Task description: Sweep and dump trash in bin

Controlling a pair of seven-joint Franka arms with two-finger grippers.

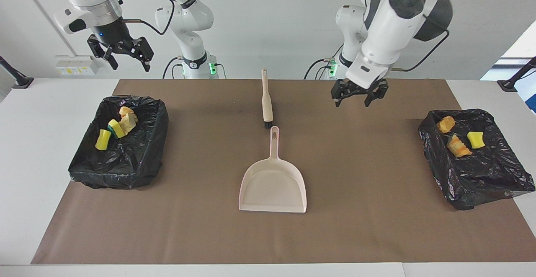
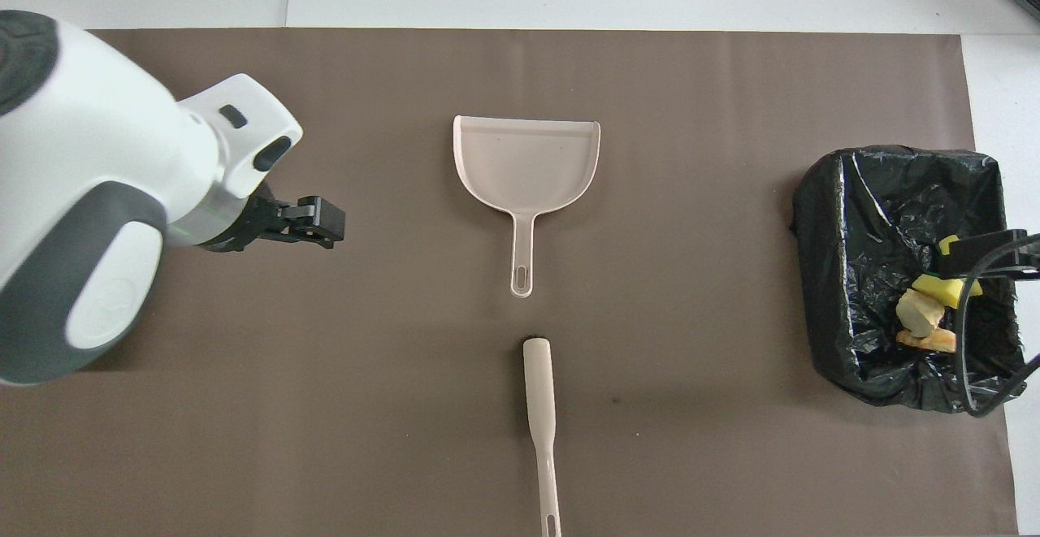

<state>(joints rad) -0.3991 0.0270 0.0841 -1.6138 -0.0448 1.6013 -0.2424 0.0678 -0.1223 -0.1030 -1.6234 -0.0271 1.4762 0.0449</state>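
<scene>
A dustpan [image 1: 272,183] lies mid-table on the mat [image 1: 356,226], its handle toward the robots and a brush [image 1: 266,101] lying nearer them. Bins [image 1: 121,159] [image 1: 481,176] at either end of the table hold trash [image 1: 115,128] [image 1: 458,138].
</scene>
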